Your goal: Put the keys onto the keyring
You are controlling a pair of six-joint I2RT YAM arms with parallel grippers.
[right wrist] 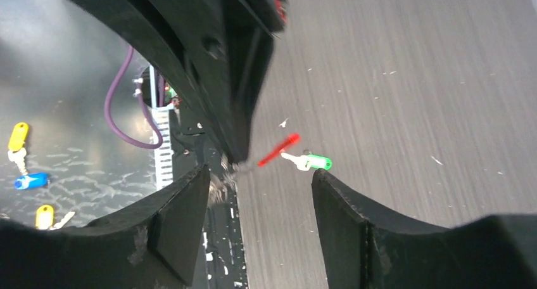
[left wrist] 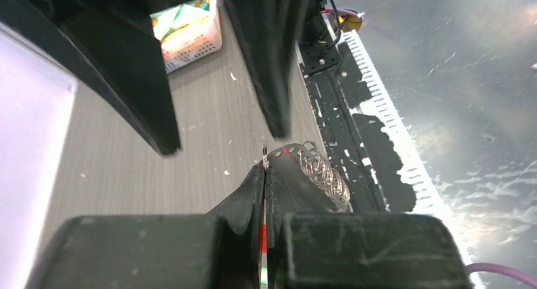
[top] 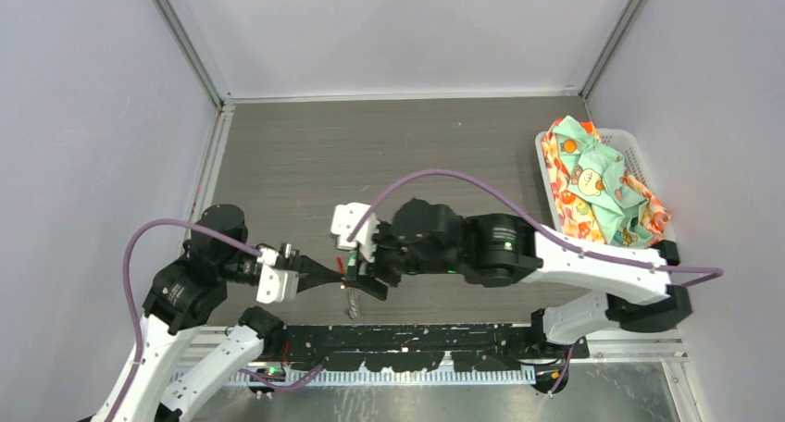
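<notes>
Top view: grey wood-grain table (top: 305, 154), cloth basket (top: 618, 135) at right. L gripper (top: 337, 273) and R gripper (top: 368, 283) meet bottom-centre, keyring (top: 355, 304) chain dangling.

L wrist: jaws clamped on keyring.

R wrist: fingers apart, empty. Green key (right wrist: 315, 161) at red loop's tip mid-frame; can't tell if threaded. Blue key (right wrist: 30, 181) lower left, prob. still to go.

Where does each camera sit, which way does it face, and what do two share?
Top external: above, behind the robot, looking down on the table; left arm and right arm show.
Left wrist: on the left arm, facing the basket past its shut left gripper.
Right wrist: on the right arm, facing the keyring through its open right gripper.
Shared: both wrist views show the keyring.
</notes>
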